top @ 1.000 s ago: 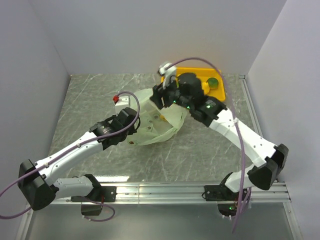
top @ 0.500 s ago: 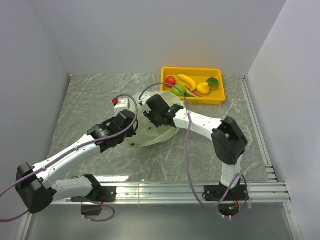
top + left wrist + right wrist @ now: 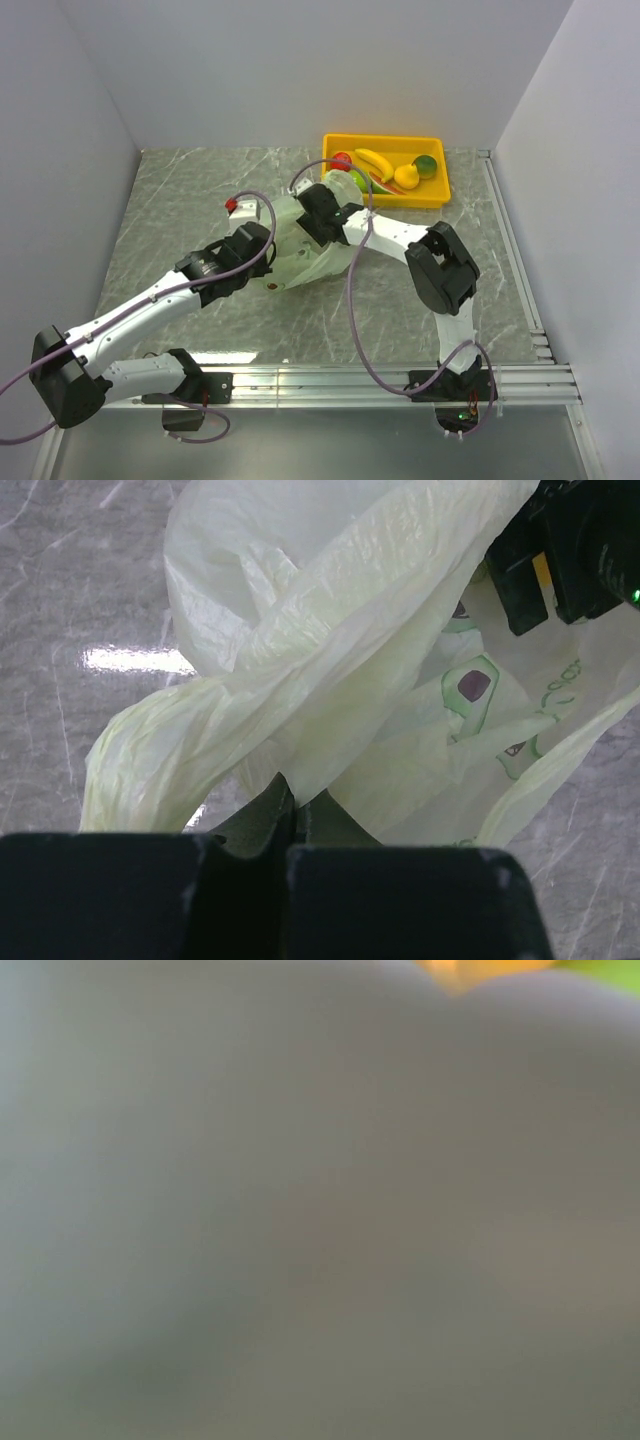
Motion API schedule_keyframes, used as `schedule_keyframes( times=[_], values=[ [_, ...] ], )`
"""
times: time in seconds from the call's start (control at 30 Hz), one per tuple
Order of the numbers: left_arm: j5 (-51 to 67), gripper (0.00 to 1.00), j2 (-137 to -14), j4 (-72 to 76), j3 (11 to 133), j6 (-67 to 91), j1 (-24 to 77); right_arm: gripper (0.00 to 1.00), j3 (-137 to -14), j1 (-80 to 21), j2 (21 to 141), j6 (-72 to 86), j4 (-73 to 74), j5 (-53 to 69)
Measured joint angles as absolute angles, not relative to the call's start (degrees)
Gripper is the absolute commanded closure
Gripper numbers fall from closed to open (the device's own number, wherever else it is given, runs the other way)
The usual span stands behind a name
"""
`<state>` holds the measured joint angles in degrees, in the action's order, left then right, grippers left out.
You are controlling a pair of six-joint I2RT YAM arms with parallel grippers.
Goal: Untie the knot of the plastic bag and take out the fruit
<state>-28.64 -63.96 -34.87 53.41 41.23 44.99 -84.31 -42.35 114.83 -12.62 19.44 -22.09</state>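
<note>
Left gripper point(image 3: 293, 815) pinching plastic bag point(image 3: 320, 650) film, lower centre; right gripper point(image 3: 318, 212) state unreadable; opposing pull could tear film

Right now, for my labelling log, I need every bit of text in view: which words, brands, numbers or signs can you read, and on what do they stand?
No text can be read.
plastic bag: green print along its creased edge, possibly lettering, too broken up to read.
Same bag: green hexagons with dark spots, a pattern and not words.
yellow tray: no lettering shows.
Right wrist view: wholly blurred, nothing legible.
</note>
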Motion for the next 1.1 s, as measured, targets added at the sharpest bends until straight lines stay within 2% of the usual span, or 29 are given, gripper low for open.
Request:
schedule_keyframes(
  times=[0.37,0.43,0.47,0.57,0.6,0.7,1.1],
  values=[
    [-27.0,0.98,-63.83,-33.71,50.57,41.63,44.99,0.25,-84.42,-37.69,118.65,-5.67,20.82,-24.43],
    [-26.57,0.98,-63.86,-33.28,49.8,41.67,45.04,0.3,-84.42,-36.88,118.65,-4.32,21.56,-23.92],
    [-26.39,0.98,-63.86,-33.15,49.39,41.69,45.06,0.34,-84.42,-36.67,118.65,-3.64,21.69,-23.62],
    [-25.89,0.98,-64.05,-32.64,48.64,41.78,45.21,0.67,-84.2,-35.79,118.02,-1.41,21.91,-21.41],
    [-25.71,0.98,-64.2,-32.36,48.56,41.82,45.23,0.84,-83.83,-35.42,117.58,-0.64,21.85,-20.25],
    [-25.41,0.98,-64.69,-31.81,48.49,41.91,45.47,1.0,-82.08,-34.74,115.66,1.56,21.82,-16.03],
    [-25.32,0.98,-64.95,-29.34,43.94,44.84,46.61,1.0,-69.71,-34.76,97.49,10.13,15.09,7.88]
  ],
)
